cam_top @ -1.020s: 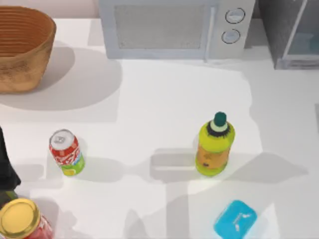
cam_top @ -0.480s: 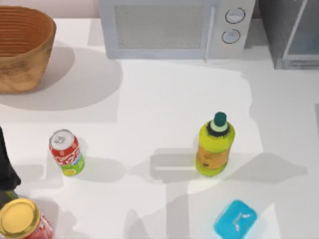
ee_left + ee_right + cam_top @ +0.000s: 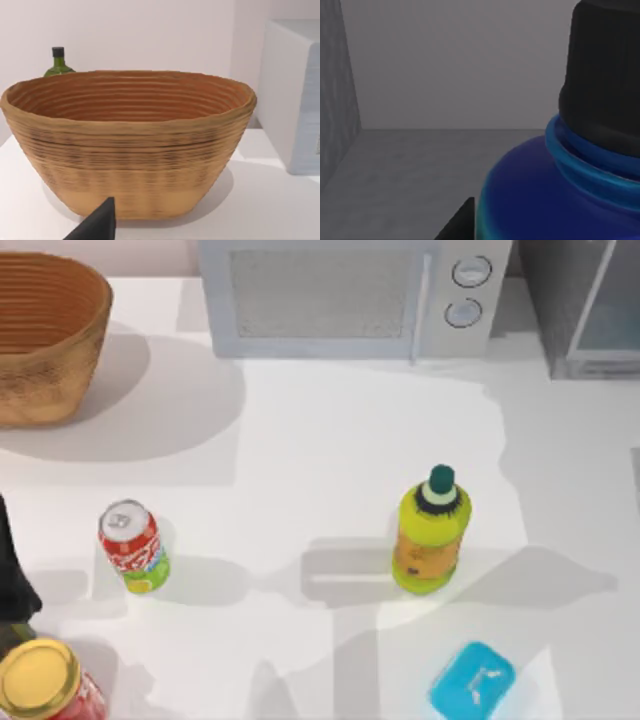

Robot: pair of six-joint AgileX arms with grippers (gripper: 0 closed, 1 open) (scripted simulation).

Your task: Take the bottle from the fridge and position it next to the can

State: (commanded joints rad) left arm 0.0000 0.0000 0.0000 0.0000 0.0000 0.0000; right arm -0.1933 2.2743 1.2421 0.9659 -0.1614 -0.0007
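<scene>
Right gripper: sitting inside the fridge [image 3: 420,75], close against the bottle [image 3: 530,195]; one dark fingertip [image 3: 457,225] is showing just beside the bottle's blue shoulder. Whether the fingers are closing on the bottle cannot be told.

Bottle: standing upright on the grey fridge floor, black cap [image 3: 602,80] above a blue neck ring, grey walls behind it.

Left gripper: one dark fingertip [image 3: 97,225] is pointing toward the basket [image 3: 130,145]; open or closed cannot be told. In the top view the left arm [image 3: 12,580] is sitting at the table's left edge.

Fridge [image 3: 585,305]: standing at the table's far right corner, just right of the microwave [image 3: 350,295].

Can [image 3: 132,546]: standing upright on the left side of the table [image 3: 330,440], near the red jar [image 3: 45,682].

Yellow-green bottle [image 3: 431,533]: standing upright right of centre, well apart from the can.

Blue box [image 3: 472,680]: lying near the front edge.

Green glass bottle [image 3: 58,62]: showing behind the basket.
</scene>
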